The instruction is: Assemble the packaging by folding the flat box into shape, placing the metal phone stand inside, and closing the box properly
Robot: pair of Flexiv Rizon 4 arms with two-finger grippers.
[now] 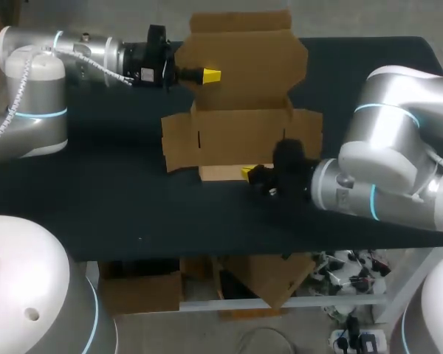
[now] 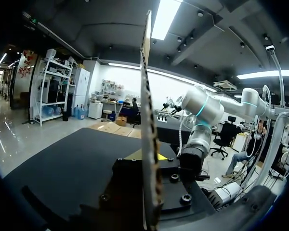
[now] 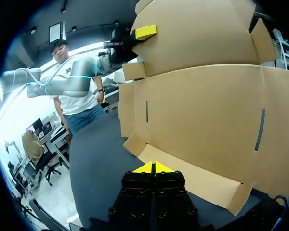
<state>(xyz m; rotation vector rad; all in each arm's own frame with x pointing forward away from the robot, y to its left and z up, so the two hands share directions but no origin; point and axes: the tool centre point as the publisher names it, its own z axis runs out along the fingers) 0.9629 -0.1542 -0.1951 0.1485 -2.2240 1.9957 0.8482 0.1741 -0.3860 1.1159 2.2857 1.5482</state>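
A flat brown cardboard box [image 1: 244,133] lies unfolded on the black table, with its side flaps spread out. Its rear panel [image 1: 244,59] stands raised, and my left gripper [image 1: 207,75] is shut on that panel's left edge. In the left wrist view the cardboard sheet [image 2: 147,96] runs edge-on between the left gripper [image 2: 149,155] and its yellow tips. My right gripper [image 1: 246,172] is shut, with nothing between its tips, low at the box's narrow front flap [image 1: 221,172]. In the right wrist view the right gripper [image 3: 154,167] points at this flap [image 3: 192,175], with the box [image 3: 207,115] rising behind it and the left gripper [image 3: 145,32] up on the panel.
The black table [image 1: 96,206] reaches from its front edge near my arms' bases to a far edge behind the box. My right arm's elbow [image 1: 384,162] hangs over the table's right part.
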